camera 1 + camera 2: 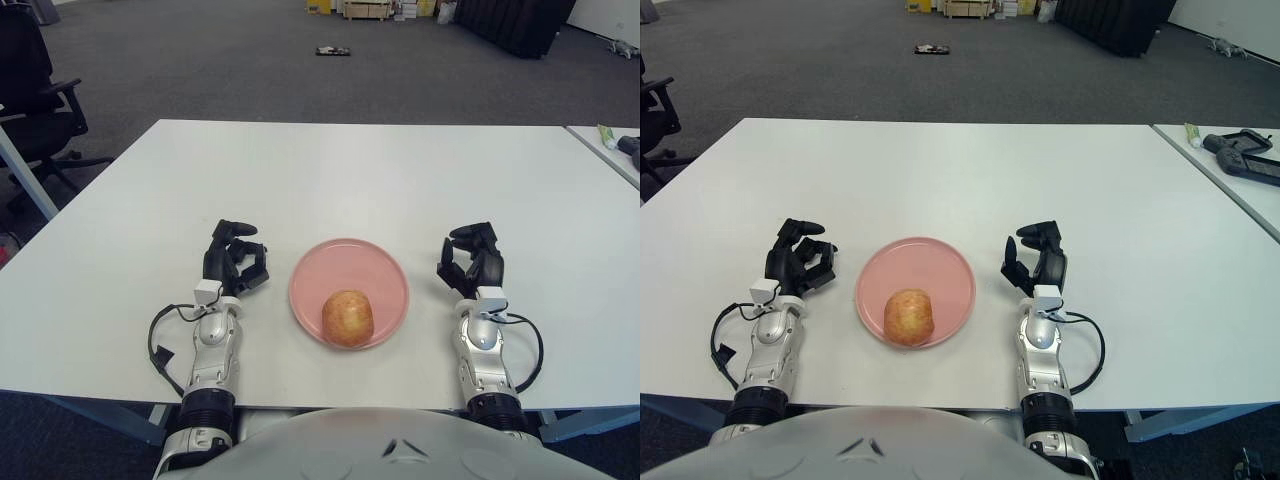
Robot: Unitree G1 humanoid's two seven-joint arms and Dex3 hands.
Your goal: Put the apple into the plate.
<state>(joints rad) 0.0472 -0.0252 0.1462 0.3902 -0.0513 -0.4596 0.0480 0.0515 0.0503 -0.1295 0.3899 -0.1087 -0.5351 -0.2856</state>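
At the upper left of the frame an office chair (35, 85) stands on the grey carpet beside the white table (330, 180). In the lower left, the left hand (234, 268) shows just left of the plate, its dark fingers curled inward and holding nothing; a black cable (158, 340) loops beside its silver forearm. At the lower centre sits the pink plate (349, 291), flat on the table near its front edge. The apple (347, 317), yellowish with a reddish blush, lies inside the plate, in the part nearest the bottom of the frame, close to the rim. Right of the plate, in the lower right, the right hand (470, 270) shows at about the same height as the left one, apart from the plate, with its fingers curled loosely and nothing between them; a black cable (530, 345) loops beside its forearm too. At the far right edge, a second table (1230, 170) carries a dark object (1245, 155) and a small greenish tube (1193, 133). Along the top of the frame, boxes and a small dark item (331, 50) lie on the floor.
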